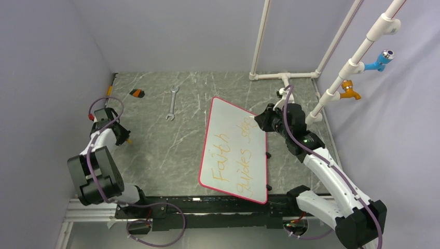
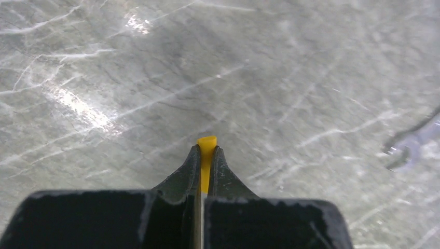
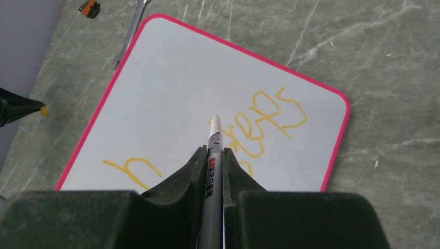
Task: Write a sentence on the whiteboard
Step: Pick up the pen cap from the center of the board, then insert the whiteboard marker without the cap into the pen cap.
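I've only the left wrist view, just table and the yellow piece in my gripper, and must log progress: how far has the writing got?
Observer: The whiteboard carries the sentence in yellow: "Faith" on one line, "guides" on the next, followed by a word beginning "step".
Operator: Who has the pen?
Observer: The right gripper is shut on a marker. Its tip points at the board where that last word ends. I cannot tell if it touches.
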